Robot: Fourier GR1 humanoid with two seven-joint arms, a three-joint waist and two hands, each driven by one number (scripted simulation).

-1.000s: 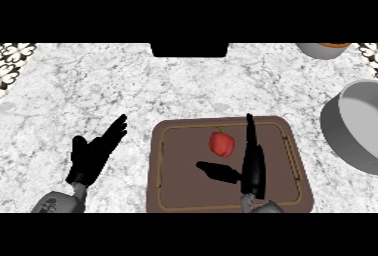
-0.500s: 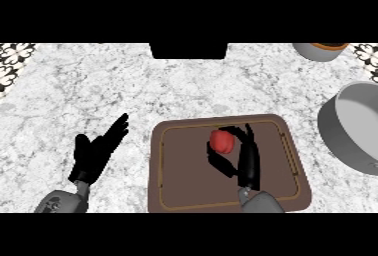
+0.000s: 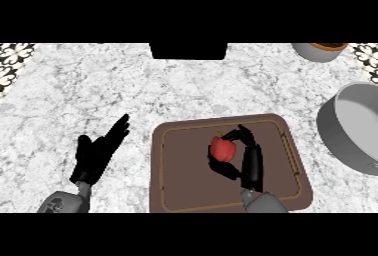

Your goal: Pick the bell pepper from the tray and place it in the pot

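Right robot hand (image 3: 251, 160) now curled round bell pepper (image 3: 222, 148) on tray (image 3: 184, 190); second ago fingers straight beside it.

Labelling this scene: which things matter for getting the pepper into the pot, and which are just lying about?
Job: bell pepper, tray, pot, right hand curled round the pepper.
Lying about: small bowl at the far right, open left hand beside the tray.

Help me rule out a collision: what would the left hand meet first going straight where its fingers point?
Bare counter at first: the left hand points away and rightward, passing left of the tray. Farther on, the line probably reaches the dark block at the counter's far edge.
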